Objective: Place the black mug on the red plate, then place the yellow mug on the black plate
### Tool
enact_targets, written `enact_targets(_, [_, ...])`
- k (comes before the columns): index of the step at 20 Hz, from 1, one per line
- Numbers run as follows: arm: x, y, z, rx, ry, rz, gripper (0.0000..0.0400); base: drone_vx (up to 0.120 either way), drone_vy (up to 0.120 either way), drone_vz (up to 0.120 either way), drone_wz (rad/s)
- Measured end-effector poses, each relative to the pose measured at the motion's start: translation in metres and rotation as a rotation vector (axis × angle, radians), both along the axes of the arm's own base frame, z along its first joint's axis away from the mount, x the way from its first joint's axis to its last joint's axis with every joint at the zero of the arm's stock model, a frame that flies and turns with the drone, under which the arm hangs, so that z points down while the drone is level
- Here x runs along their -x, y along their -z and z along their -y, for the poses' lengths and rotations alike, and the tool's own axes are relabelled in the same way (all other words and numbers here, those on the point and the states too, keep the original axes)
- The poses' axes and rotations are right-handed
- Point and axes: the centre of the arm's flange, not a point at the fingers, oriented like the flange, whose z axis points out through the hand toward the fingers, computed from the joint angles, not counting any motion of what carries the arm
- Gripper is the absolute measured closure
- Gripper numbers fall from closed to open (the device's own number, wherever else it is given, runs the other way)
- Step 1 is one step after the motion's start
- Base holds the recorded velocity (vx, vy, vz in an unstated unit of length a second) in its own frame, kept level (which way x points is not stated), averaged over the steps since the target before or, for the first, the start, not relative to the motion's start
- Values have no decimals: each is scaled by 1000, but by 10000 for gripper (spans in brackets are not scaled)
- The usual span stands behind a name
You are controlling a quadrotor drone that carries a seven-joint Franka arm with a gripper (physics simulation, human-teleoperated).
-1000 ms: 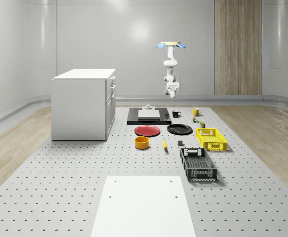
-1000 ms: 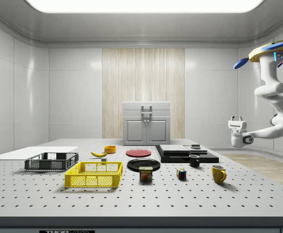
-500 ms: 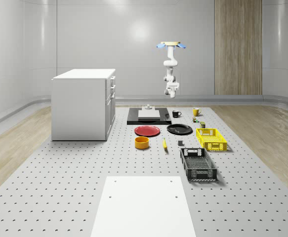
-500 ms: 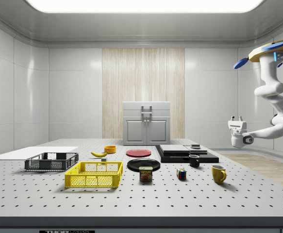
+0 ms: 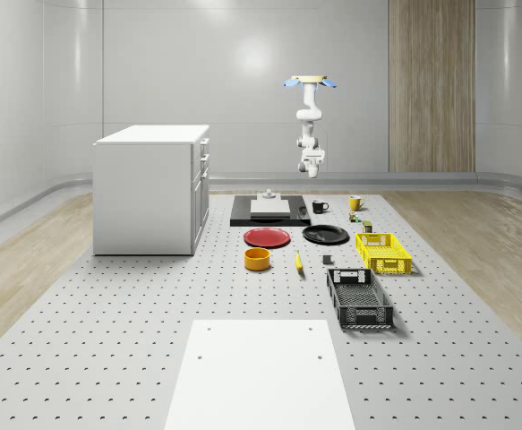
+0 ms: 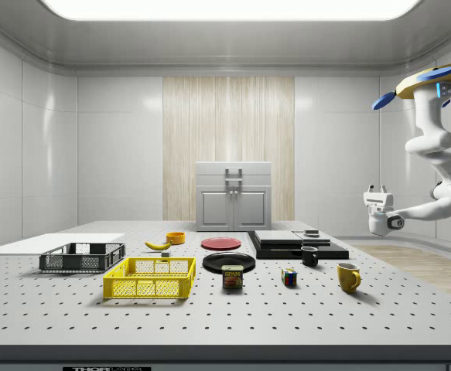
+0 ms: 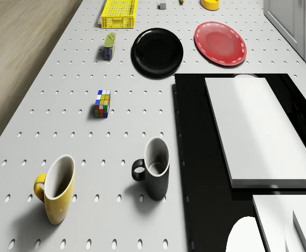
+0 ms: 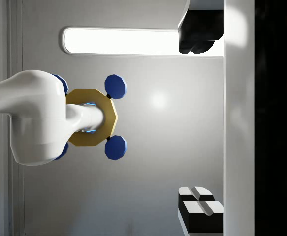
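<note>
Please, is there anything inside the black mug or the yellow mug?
In the drone view, the black mug looks empty down to its grey bottom. The yellow mug shows a bare inner wall; its bottom is hidden by the rim.

Drone (image 6: pixel 434 79): flat tan octagonal body with round blue rotors at the corners; arm (image 6: pixel 434 147) of glossy white, rounded segments; tool (image 6: pixel 377 193) white, its fingers with dark tips.

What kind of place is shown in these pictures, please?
Probably a simulated robotics test room: a large perforated table holds mugs, plates and crates, the walls are plain grey panels, and a drone hovers over the table's far end, its hand raised in the air.
</note>
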Motion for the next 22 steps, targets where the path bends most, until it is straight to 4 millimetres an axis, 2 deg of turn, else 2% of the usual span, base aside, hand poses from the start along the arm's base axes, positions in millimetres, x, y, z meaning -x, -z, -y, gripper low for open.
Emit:
enact_targets(14, [1, 0, -8, 84, 2, 11, 0, 0, 0, 0, 0])
enact_targets(18, [1, 2, -17, 174, 4, 13, 0, 0, 0, 0, 0])
enact_targets(22, [1, 6, -34, 347, 8, 16, 0, 0, 0, 0, 0])
